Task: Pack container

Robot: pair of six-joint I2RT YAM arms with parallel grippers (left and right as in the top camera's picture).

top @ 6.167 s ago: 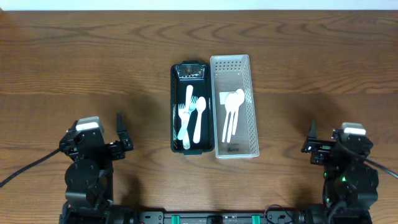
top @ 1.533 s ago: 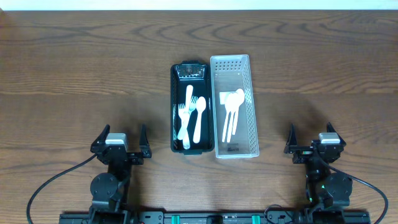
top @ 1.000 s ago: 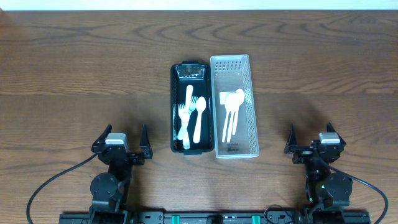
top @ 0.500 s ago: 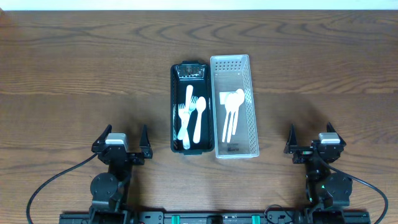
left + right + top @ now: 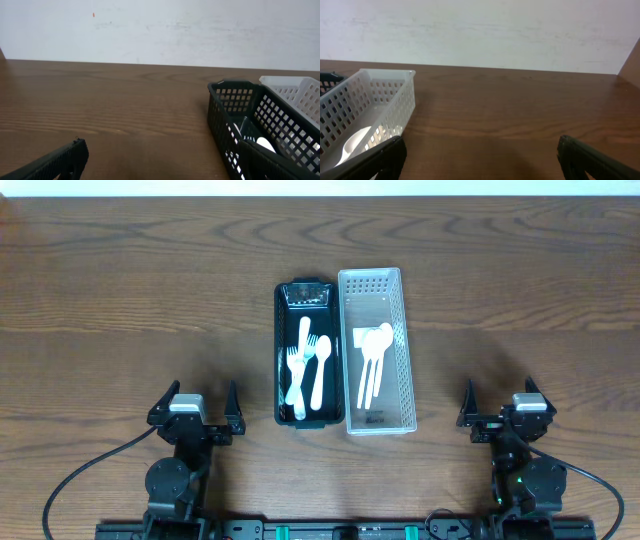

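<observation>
The left gripper (image 5: pixel 198 397) and right gripper (image 5: pixel 498 398) both gape, empty. Going into the narrow black slotted plastic basket (image 5: pixel 279 350), fingers might catch its wall or pinch two overlapping white plastic utensils (image 5: pixel 308 365).

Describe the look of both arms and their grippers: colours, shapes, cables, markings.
The left gripper and right gripper are matte black and blocky. Each carries a light grey cap and two slim, tapering black fingers. A thin black cable loops out from each arm. A small green light glows below the right gripper. No readable markings.
</observation>
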